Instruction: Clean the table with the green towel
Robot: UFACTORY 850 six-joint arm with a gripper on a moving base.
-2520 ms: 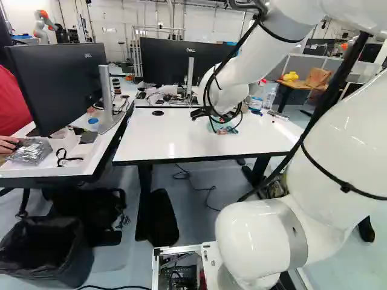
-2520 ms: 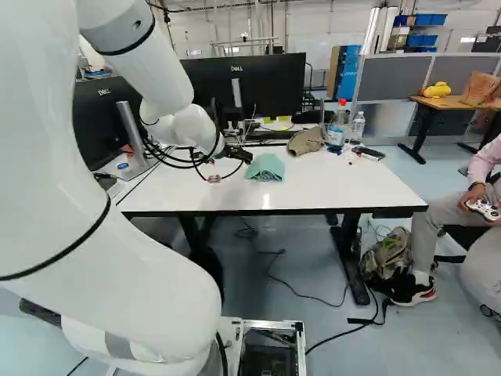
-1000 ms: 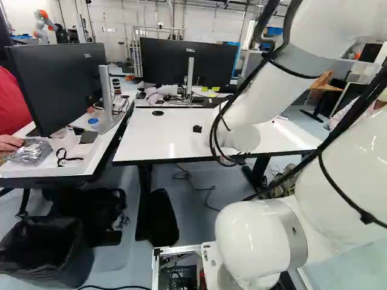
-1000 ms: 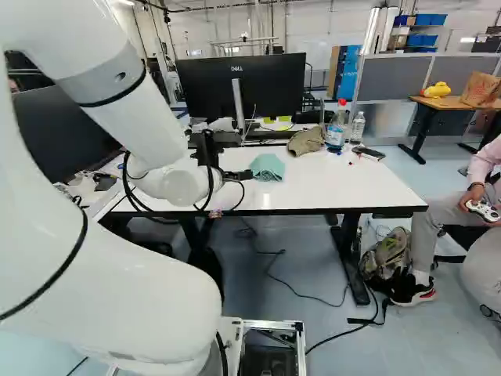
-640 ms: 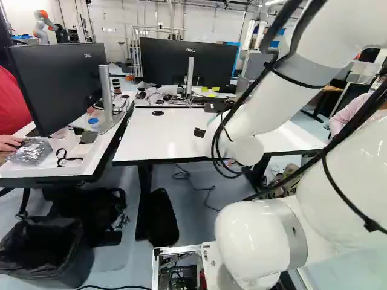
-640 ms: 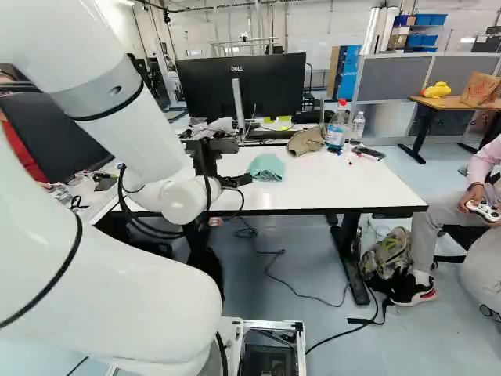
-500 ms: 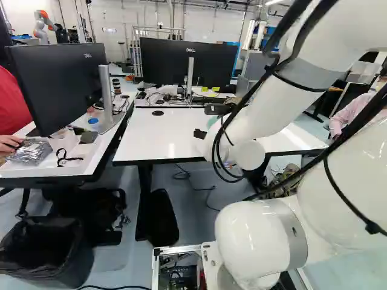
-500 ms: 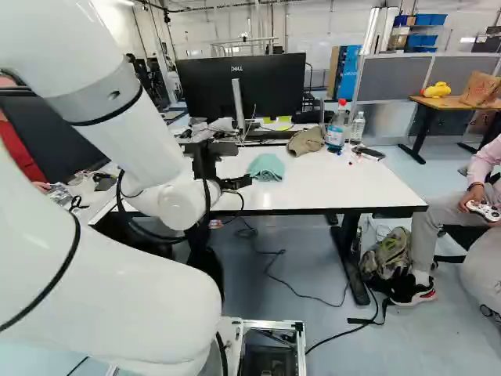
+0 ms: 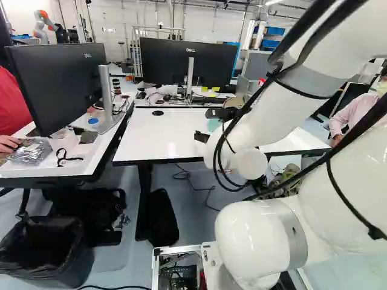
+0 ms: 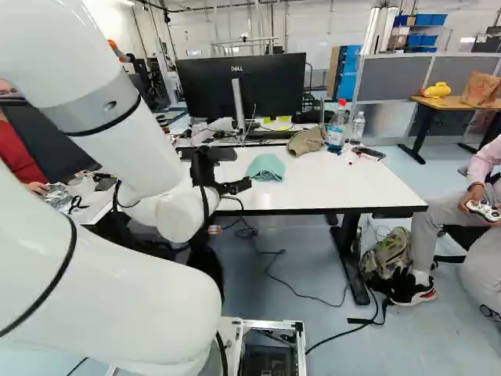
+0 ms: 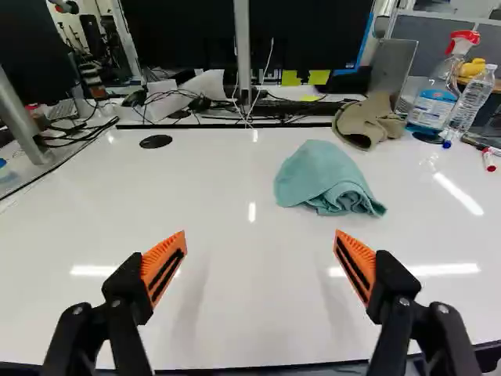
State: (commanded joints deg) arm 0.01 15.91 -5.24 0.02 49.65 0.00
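Near the edge of the white table (image 10: 329, 180), the gripper (image 10: 235, 186) shows at the end of my arm in the right base view, in front of the green towel (image 10: 266, 168). In the wrist view my gripper (image 11: 261, 244) stands wide open above the table, nothing between its orange pads. The crumpled towel (image 11: 325, 178) lies ahead of it, more in line with one finger than with the middle. Arm and cables hide most of the towel in the left base view.
Beyond the towel are a brown cap (image 11: 366, 121), a spray bottle (image 11: 435, 90), a clear bottle (image 11: 471, 102) and markers (image 11: 488, 160). A monitor (image 9: 188, 62) stands behind the table. Another robot (image 9: 43, 25) is far back. A seated person (image 10: 481, 184) is right of the table.
The arm has swung back from over the table toward its near side, and the gripper now points ahead. The towel lies where it was. The base has not moved.
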